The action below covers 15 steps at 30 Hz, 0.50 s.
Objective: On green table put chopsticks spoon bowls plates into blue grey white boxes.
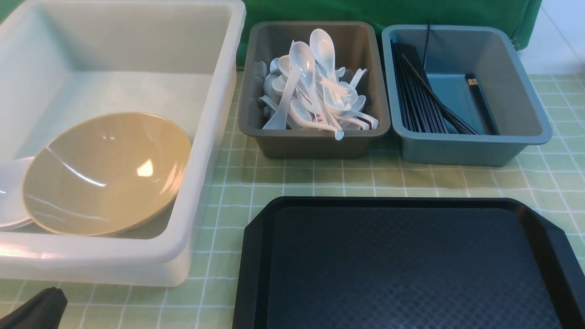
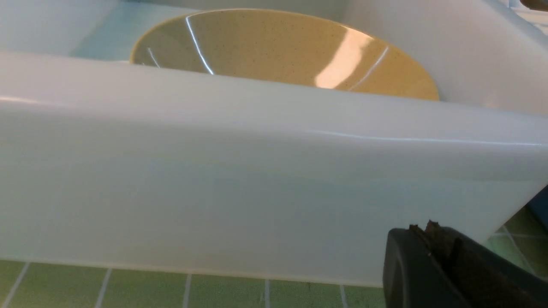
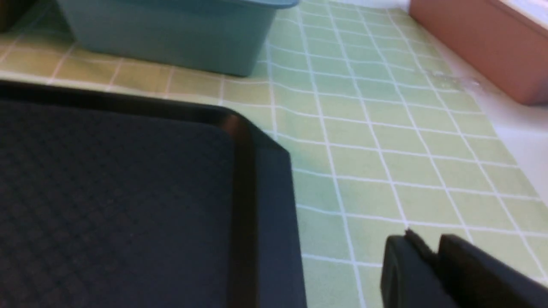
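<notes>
The white box [image 1: 201,151] stands at the left of the green table [image 1: 411,178]. In it the tan bowl [image 1: 107,173] [image 2: 282,51] leans tilted on the white plates [image 1: 9,196]. The grey box [image 1: 311,144] holds the spoon [image 1: 320,119] with red characters, lying among plain white spoons. In the blue box [image 1: 470,146] [image 3: 171,38] lie the chopsticks [image 1: 477,93] with gold bands, beside other black sticks. My left gripper [image 1: 52,292] [image 2: 424,226] is shut and empty, low in front of the white box's near wall. Beside the tray's right edge, my right gripper [image 3: 432,244] hovers over the cloth, jaws a crack apart, empty.
A black textured tray [image 1: 406,265] [image 3: 120,192] lies at the front centre-right with nothing on it. A green curtain [image 1: 388,11] hangs behind the boxes. Past the table's right edge runs a reddish-brown ledge [image 3: 483,42].
</notes>
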Each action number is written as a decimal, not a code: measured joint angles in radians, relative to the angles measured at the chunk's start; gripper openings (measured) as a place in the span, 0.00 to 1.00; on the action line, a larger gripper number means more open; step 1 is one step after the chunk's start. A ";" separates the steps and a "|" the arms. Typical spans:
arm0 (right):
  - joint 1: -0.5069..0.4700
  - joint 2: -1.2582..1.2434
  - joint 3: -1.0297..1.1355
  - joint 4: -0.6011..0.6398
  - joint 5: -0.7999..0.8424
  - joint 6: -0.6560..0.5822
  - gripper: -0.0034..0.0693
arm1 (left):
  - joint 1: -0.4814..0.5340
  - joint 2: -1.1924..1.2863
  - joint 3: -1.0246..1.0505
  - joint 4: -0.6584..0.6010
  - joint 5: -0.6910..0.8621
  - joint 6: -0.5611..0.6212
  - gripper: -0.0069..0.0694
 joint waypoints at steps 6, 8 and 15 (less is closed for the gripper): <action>0.013 0.000 0.000 0.013 0.000 -0.018 0.21 | 0.000 0.000 0.000 0.000 0.000 0.000 0.09; 0.019 0.000 0.000 0.015 0.000 -0.026 0.21 | 0.000 0.000 0.000 0.000 0.000 0.000 0.09; 0.035 0.000 0.001 0.037 -0.008 -0.040 0.21 | 0.000 0.000 0.000 0.000 0.000 0.000 0.09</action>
